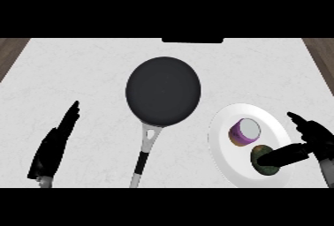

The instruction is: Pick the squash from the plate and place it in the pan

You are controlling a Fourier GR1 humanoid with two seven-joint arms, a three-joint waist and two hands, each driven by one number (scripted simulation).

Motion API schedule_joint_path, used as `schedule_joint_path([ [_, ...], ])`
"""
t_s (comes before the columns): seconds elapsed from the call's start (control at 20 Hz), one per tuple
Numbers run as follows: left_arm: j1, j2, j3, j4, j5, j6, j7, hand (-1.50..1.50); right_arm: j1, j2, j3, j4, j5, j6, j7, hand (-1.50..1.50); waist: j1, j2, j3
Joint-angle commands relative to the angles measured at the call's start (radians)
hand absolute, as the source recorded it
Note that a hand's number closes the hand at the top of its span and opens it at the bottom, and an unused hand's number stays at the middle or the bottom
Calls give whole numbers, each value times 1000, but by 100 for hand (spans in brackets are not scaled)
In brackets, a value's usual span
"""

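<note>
Squash [259, 152]: rounded, hard-skinned; probably light, may roll.
Hold: across its middle, plate's [225, 132] near right.
Right hand [317, 137]: spread, thumb over squash.
Left hand [51, 150]: flat, resting left.

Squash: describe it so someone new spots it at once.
Find the white plate right of the black pan. Two items lie on it; the squash is the nearer, dull green-brown one, partly covered by the right hand, not the purple one.
</note>
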Motion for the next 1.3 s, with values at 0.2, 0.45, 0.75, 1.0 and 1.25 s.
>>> schedule_joint_path([
  [0.2, 6, 28, 45, -40, 31, -37, 37, 0, -51, 39, 75, 84, -1, 1, 245, -150, -5, -4, 0],
  [0.45, 47, -24, 3, -36, -36, 18, -9, 0, -47, 54, 84, 117, -11, 5, 244, -150, -14, -4, 1],
  [0.75, 39, -3, 52, 35, -10, -33, -52, 0, -53, 61, 91, 164, -24, 23, 231, -150, -18, -3, 0],
  [1.0, 31, -14, 45, -19, -15, -39, 3, 0, -85, 105, 101, 192, -2, 12, 227, -150, -18, -4, 1],
  [1.25, 29, -35, 45, -12, -34, -28, 4, 0, -72, 125, 86, 250, 27, -1, 185, -150, -19, -3, 1],
])
